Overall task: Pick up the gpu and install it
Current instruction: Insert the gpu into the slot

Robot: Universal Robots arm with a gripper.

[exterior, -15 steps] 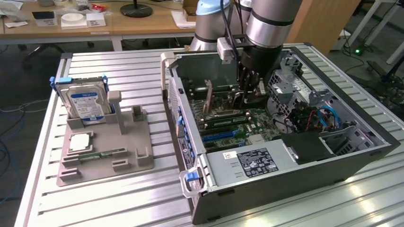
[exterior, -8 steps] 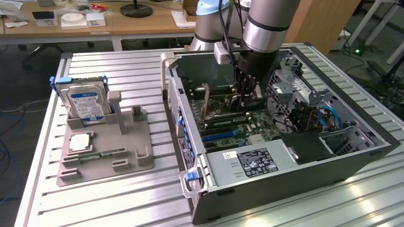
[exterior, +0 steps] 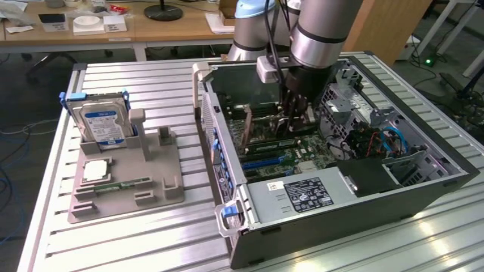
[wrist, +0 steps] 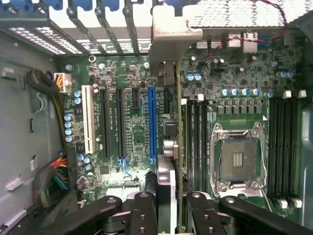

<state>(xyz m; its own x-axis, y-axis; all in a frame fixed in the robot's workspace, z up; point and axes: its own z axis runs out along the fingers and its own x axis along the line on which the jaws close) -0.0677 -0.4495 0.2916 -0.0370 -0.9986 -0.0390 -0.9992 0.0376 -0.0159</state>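
Claw (wrist: 171, 205), narrowed on the upright gpu (wrist: 171, 129), is hovering inside the case (exterior: 340, 221) near the exterior view's centre, and is best squaring the card's edge with the blue slot (wrist: 152, 122) before pressing.

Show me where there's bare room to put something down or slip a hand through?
Bare table lies in front of the grey tray, and again at the exterior view's right in front of the computer case. The strip between tray and case is narrow. Inside the case it is crowded: the gripper holds the gpu above the motherboard.
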